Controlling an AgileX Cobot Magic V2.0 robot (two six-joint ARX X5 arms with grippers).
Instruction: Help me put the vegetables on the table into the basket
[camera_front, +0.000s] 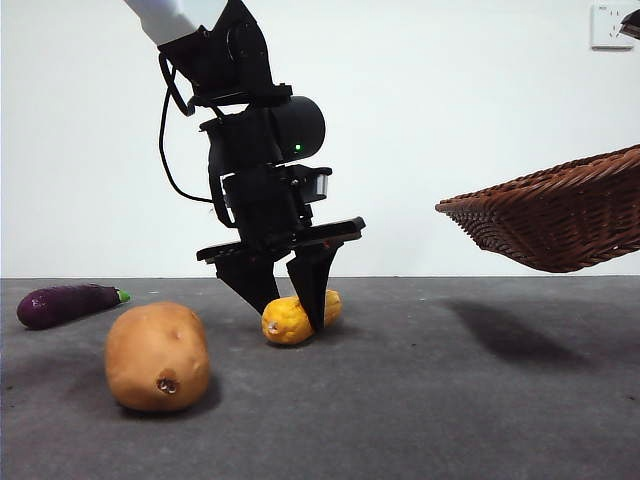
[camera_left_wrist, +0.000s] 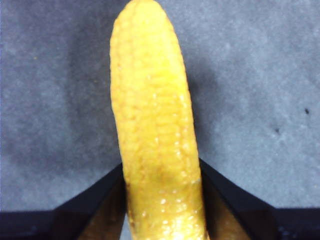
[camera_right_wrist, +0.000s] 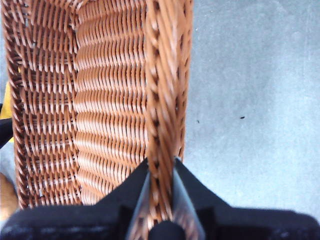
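Bumpy yellow corn cob (camera_left_wrist: 155, 135), pinched

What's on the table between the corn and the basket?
Nothing: the front view shows only bare table between the corn and the lifted basket, with its shadow.

a plain white wall (camera_front: 450, 120) fills the background, evenly lit and bare except for a white wall socket (camera_front: 610, 25) at the upper right corner. it meets a dark grey, mottled matte surface (camera_front: 420, 400) along a straight level line. soft, blurred shadows lie on that surface, one broad patch toward the right.
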